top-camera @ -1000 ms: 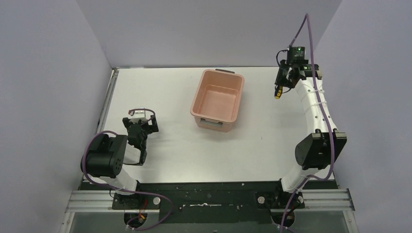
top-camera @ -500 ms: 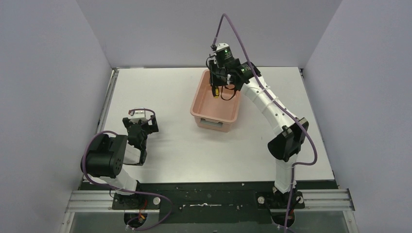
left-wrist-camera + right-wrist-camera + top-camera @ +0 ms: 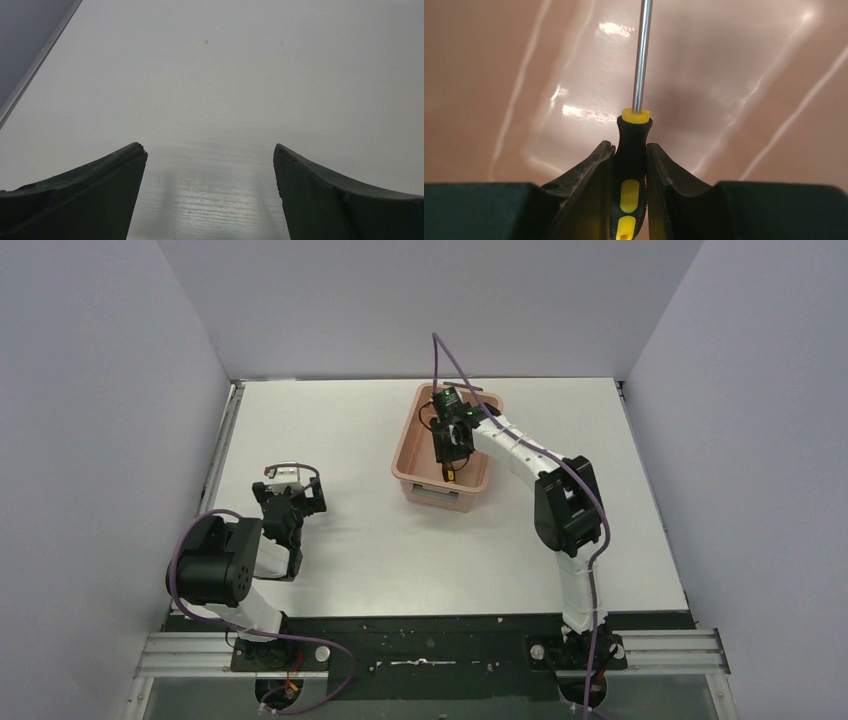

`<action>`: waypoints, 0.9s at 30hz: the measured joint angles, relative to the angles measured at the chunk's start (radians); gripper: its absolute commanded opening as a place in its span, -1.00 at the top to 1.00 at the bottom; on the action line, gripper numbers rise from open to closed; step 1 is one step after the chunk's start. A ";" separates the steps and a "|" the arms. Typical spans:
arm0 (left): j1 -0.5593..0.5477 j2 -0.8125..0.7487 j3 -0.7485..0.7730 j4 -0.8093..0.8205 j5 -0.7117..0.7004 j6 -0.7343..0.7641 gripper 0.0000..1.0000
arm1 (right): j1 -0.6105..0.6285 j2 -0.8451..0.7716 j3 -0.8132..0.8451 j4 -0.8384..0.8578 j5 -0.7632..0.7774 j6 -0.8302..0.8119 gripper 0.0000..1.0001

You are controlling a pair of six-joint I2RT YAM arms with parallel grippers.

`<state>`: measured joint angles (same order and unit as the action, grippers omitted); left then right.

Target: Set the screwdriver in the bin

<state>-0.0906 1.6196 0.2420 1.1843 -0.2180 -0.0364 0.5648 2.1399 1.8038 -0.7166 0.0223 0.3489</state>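
The salmon-pink bin (image 3: 407, 437) stands at the back middle of the table. My right gripper (image 3: 449, 453) reaches down inside it, shut on the screwdriver (image 3: 450, 476) by its black and yellow handle. In the right wrist view the handle (image 3: 631, 137) is pinched between the two fingers of the right gripper (image 3: 630, 146), and the metal shaft (image 3: 642, 55) points away over the bin's pink floor (image 3: 749, 75). Whether the screwdriver touches the floor I cannot tell. My left gripper (image 3: 290, 502) rests open over the bare table at the left, nothing between its fingers (image 3: 120, 165).
Grey walls enclose the white table (image 3: 330, 430) on three sides. A metal rail (image 3: 225, 440) runs along its left edge. The left wrist view shows only the bare tabletop (image 3: 225, 75) ahead of the open fingers.
My right arm swung from the back right corner leftward over the bin and then lowered into it, carrying the screwdriver. The left arm has not moved.
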 measured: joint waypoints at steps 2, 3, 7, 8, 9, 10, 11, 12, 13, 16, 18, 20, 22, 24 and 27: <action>0.000 0.000 0.000 0.000 0.000 0.000 -0.95 | -0.002 0.019 -0.032 0.016 0.003 0.000 0.75; 0.000 0.000 0.000 0.000 0.000 0.000 -0.95 | -0.003 0.026 -0.044 0.020 0.003 0.000 0.63; 0.000 0.000 0.000 0.000 0.000 0.000 -0.95 | -0.003 0.033 -0.053 0.034 0.005 0.003 0.13; 0.000 0.000 0.000 0.000 0.000 0.000 -0.95 | -0.003 0.033 -0.053 0.039 0.007 0.004 0.07; 0.000 0.000 0.000 0.000 0.000 0.000 -0.95 | -0.004 0.033 -0.053 0.045 0.010 0.004 0.03; 0.000 0.000 0.000 0.000 0.000 0.000 -0.95 | -0.004 0.033 -0.053 0.048 0.013 0.003 0.00; 0.000 0.000 0.000 0.000 0.000 0.000 -0.95 | -0.005 0.033 -0.053 0.051 0.017 0.002 -0.04; 0.000 0.000 0.000 0.000 0.000 0.000 -0.95 | -0.006 0.033 -0.053 0.052 0.021 0.001 -0.11; 0.000 0.000 0.000 0.000 0.000 0.000 -0.95 | -0.007 0.031 -0.053 0.054 0.026 0.000 -0.12; 0.000 0.000 0.000 0.000 0.000 0.000 -0.95 | -0.008 0.021 -0.051 0.054 0.039 -0.003 -0.13; 0.000 0.000 0.000 0.000 0.000 0.000 -0.95 | -0.008 0.002 -0.047 0.048 0.047 -0.007 -0.14; 0.000 0.000 0.000 0.000 0.000 0.000 -0.95 | -0.008 -0.026 -0.038 0.046 0.052 -0.015 -0.44; 0.000 0.000 0.000 0.000 0.000 0.000 -0.95 | -0.008 -0.077 -0.027 0.047 0.055 -0.026 -0.98; 0.000 0.000 0.000 0.000 0.000 0.000 -0.95 | -0.014 -0.154 -0.025 0.052 0.058 -0.041 -1.00; 0.000 0.000 0.000 0.000 0.000 0.000 -0.95 | -0.028 -0.309 -0.059 0.113 0.048 -0.063 -1.00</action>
<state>-0.0906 1.6196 0.2420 1.1847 -0.2180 -0.0364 0.5369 1.8309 1.7451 -0.6041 0.0700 0.2855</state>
